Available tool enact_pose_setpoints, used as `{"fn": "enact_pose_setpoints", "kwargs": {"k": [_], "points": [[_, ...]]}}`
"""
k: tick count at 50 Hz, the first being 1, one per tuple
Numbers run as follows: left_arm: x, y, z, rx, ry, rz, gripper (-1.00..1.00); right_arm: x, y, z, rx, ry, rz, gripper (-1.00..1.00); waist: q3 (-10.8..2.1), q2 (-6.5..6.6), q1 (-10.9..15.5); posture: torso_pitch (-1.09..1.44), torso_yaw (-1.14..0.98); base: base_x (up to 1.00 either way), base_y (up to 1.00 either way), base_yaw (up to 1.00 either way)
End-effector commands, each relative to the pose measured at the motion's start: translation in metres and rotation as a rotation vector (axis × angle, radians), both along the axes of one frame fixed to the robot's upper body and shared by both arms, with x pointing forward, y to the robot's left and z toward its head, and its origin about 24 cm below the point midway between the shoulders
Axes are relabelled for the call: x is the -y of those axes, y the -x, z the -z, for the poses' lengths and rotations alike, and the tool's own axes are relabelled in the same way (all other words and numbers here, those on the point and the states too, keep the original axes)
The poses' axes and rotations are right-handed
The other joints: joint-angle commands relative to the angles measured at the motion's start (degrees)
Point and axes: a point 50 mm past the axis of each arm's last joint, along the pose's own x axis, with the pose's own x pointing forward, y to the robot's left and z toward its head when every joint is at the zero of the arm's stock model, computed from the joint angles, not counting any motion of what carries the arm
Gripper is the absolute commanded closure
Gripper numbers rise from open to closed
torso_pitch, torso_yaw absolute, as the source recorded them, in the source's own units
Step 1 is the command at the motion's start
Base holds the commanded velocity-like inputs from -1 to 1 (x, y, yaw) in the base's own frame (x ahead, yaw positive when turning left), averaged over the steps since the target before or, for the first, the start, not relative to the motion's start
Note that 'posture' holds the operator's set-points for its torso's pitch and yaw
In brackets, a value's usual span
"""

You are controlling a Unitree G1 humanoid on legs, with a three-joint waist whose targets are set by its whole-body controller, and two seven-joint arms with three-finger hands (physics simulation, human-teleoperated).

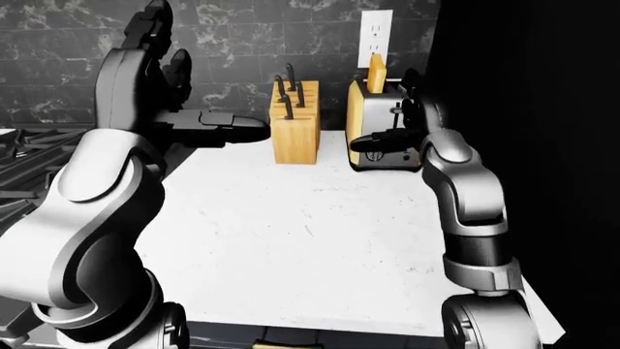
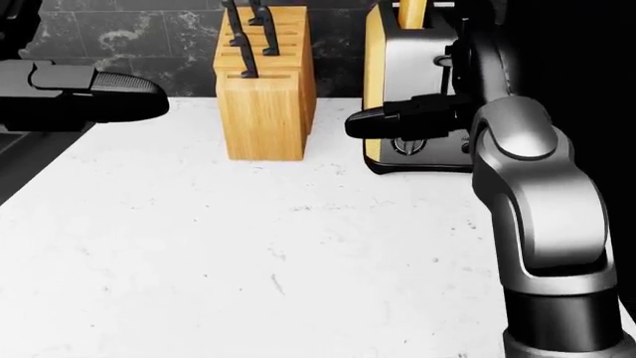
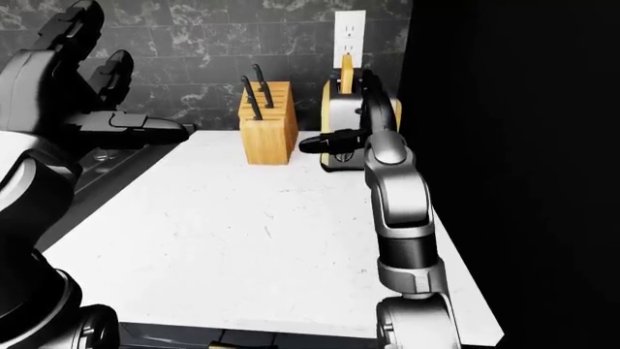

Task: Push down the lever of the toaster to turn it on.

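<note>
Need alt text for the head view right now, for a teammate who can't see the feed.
The robot's right hand reaches across the face of a silver and yellow toaster at the far edge of a white counter. A wooden knife block stands left of the toaster, and the left hand hovers at the view's left edge.

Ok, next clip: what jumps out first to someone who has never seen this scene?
The right hand reaches across the face of the toaster, at the top right of the head view, with a slice of bread standing up out of its slot. Just left of it stands a wooden knife block on the white counter, and the left hand hovers open at the far left.
</note>
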Motion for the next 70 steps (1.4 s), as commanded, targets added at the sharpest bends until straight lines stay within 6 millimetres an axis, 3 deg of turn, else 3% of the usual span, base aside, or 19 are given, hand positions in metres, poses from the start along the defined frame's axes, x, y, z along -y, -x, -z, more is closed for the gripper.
{"fn": "enact_pose_setpoints", "kwargs": {"k": [1,37,70], "points": [[0.000,0.004,-0.012,0.069,0.001,-0.003,-1.00,-0.001,0.000,-0.023,0.107,0.003,-0.007,-1.00,-0.68,0.05,0.0,-0.37,0.00,0.00,0.00,0.00],[0.000,0.004,-0.012,0.070,0.001,0.002,-1.00,0.005,-0.041,-0.015,0.087,0.010,0.010,-1.00,-0.70,0.21,-0.1,-0.37,0.00,0.00,0.00,0.00],[0.000,0.005,-0.013,0.071,0.001,0.001,-1.00,0.004,-0.047,0.002,0.040,0.026,0.015,-1.00,-0.75,0.12,0.1,-0.37,0.00,0.00,0.00,0.00]]}}
